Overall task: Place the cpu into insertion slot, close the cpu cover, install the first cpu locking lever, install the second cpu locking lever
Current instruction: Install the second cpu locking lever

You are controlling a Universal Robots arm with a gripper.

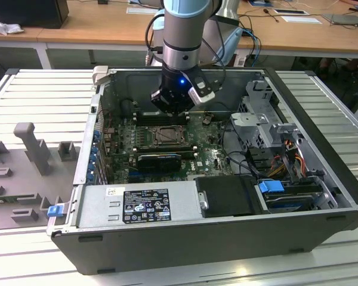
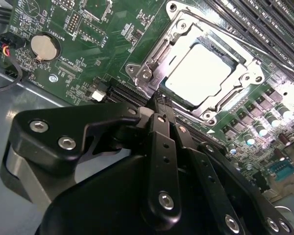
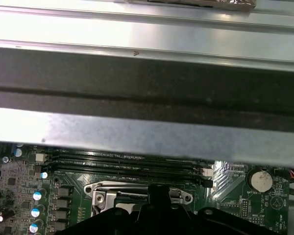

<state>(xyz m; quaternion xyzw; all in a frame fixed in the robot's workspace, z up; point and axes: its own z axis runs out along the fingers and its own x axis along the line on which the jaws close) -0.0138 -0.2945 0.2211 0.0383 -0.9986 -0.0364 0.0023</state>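
In the second wrist view the gripper (image 2: pixel 159 105) is nearest to the camera, and its two black fingers (image 2: pixel 162 147) lie side by side with the jaws together, holding nothing. Their tips are just at the edge of the insertion slot (image 2: pixel 152 58), close to one corner of its metal rim. The cpu (image 2: pixel 198 73) sits inside this slot, flat, with its pale top facing up. The cpu cover (image 2: pixel 237 66) lies down around the chip, so the chip shows through the central opening. The green motherboard (image 2: pixel 83 58) carries the slot, and a round coin battery (image 2: pixel 42 45) is on it well apart from the socket. Long black memory slots (image 2: pixel 264 24) run beyond the socket. In the first wrist view the same slots (image 3: pixel 127 161) lie between the socket frame (image 3: pixel 103 188) and the grey wall of the case (image 3: pixel 147 132). In the exterior view the open computer case (image 1: pixel 322 202) stands on the slatted bench (image 1: pixel 42 101), and the arm (image 1: pixel 185 36) reaches down into it, with the gripper (image 1: pixel 174 110) just above the socket (image 1: pixel 165 136). Inside the case, nearer to the camera, there are also the power supply (image 1: pixel 140 202) and a drive bay with a blue tab (image 1: pixel 271 186).
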